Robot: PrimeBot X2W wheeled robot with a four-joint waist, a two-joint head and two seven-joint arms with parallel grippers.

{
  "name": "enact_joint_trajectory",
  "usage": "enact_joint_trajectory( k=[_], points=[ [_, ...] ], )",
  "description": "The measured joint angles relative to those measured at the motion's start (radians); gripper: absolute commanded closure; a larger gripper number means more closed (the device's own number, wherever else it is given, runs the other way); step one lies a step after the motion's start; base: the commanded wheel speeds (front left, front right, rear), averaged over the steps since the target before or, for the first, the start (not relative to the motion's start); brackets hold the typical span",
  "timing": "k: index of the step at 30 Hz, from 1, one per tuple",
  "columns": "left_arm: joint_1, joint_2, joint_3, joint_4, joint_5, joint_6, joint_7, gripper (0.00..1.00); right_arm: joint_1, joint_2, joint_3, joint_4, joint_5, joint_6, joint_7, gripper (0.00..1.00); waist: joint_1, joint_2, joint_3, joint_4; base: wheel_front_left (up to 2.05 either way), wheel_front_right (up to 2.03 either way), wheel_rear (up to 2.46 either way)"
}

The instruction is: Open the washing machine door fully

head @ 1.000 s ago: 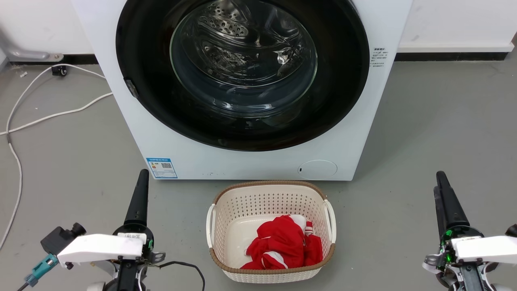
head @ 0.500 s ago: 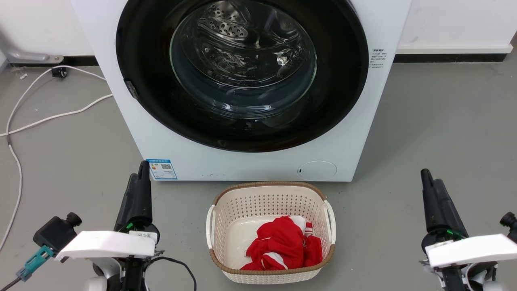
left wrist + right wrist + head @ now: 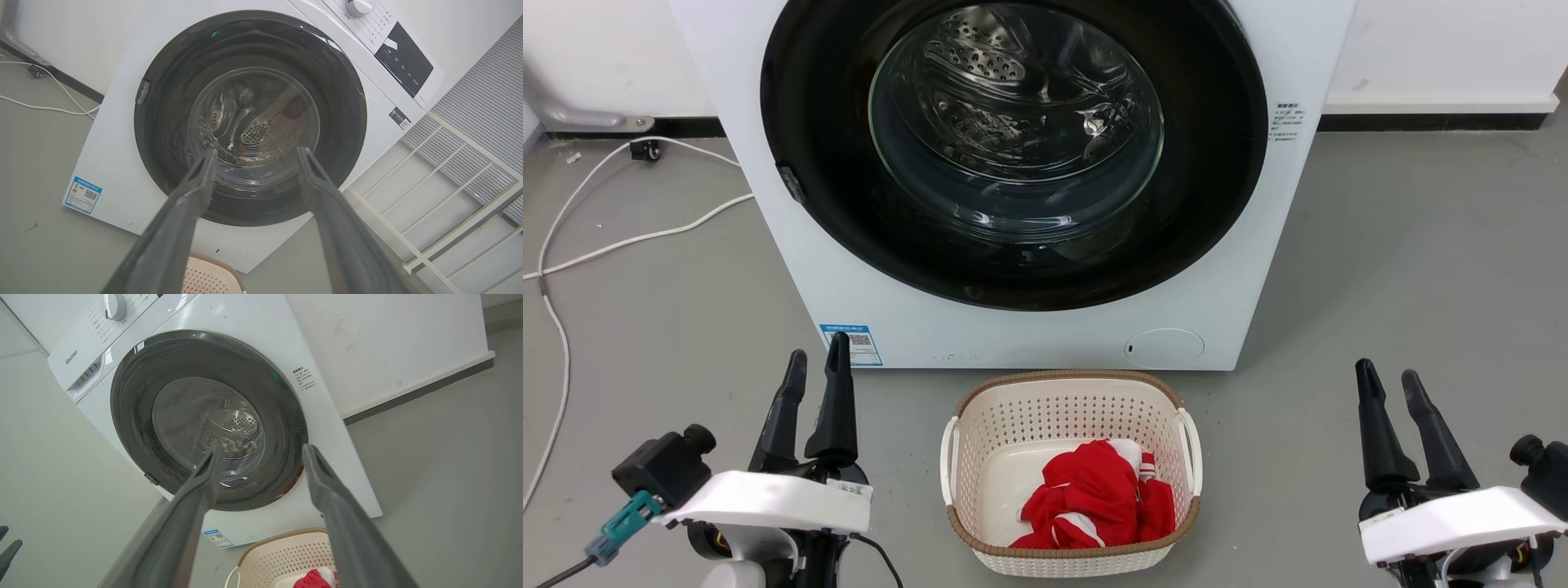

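grey floor, white wall behind | washing machine door shut flush on machine, just behind basket | your left tool and right tool both parted, empty, well apart from door | progress: none, you have reach, grip and full swing left

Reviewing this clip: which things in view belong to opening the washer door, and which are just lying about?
Job: washing machine door, looks shut; left gripper and right gripper, both open, apart from it.
Lying about: basket holding a red garment; white cable; small round flap.
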Motion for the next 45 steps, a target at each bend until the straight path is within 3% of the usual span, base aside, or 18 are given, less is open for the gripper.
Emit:
enact_joint_trajectory(
  k=[20, 45],
  points=[
    [0.0, 0.01, -0.029, 0.026, 0.303, 0.007, -0.051, 0.0, 0.02, 0.001, -0.003, -0.01, -0.247, 0.0, 0.018, 0.0, 0.0, 0.0, -0.001, -0.009, 0.0, 0.0, 0.0],
    [0.003, 0.023, -0.054, 0.042, 0.531, 0.025, -0.103, 0.0, 0.041, 0.003, 0.006, -0.033, -0.458, 0.0, 0.007, 0.0, 0.0, 0.0, -0.008, -0.011, 0.0, 0.0, 0.0]
  ],
)
